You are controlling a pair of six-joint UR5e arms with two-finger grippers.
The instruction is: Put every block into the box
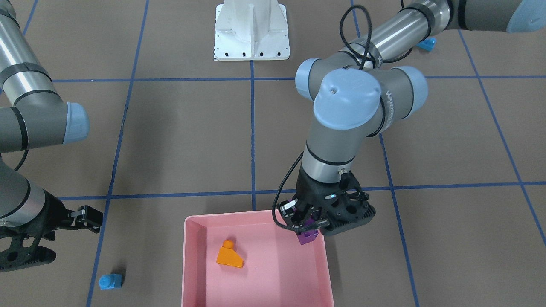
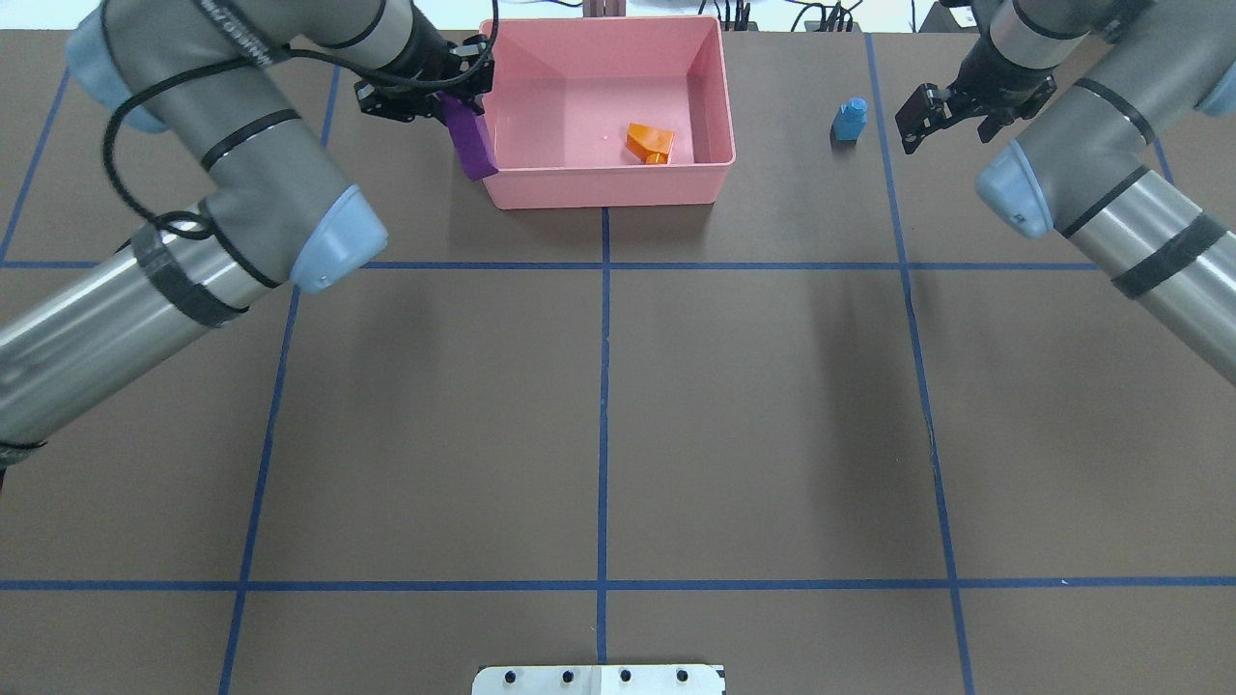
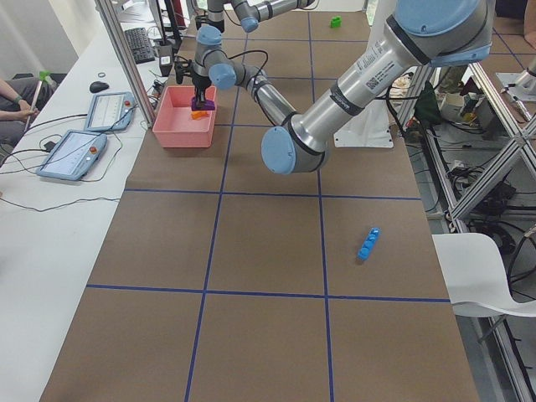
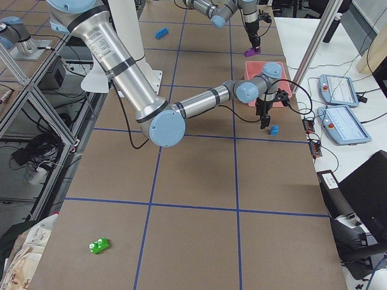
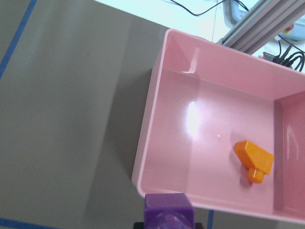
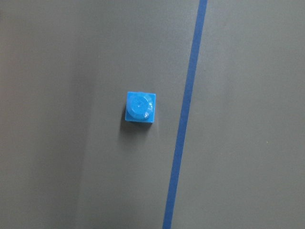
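Purple block [image 1: 308, 237] pinched in left gripper [image 1: 306, 226], wrist tilted a little off straight down, hanging over the box [image 1: 230, 215] rim at a corner. Orange block [image 1: 230, 254] lies inside the box. Right gripper [image 2: 941, 121] hovers spread and empty, pointing down over the blue block [image 2: 850, 120] beside the box.

The bench [image 2: 772, 434] is brown and flat. Thin blue tape lines [image 2: 603, 386] cut it into big squares. A long white table [image 3: 50, 243] stands along one side. On it lie two grey control pads [image 3: 107, 110] with wires, a black keyboard [image 3: 138, 43] and a black mouse [image 3: 100, 86]. Silver metal posts [image 3: 126, 59] rise at the bench edge. A white chair [image 3: 481, 272] stands on the other side. Black cables [image 4: 36, 148] lie on the grey floor [image 4: 30, 199]. The light is bright and even.
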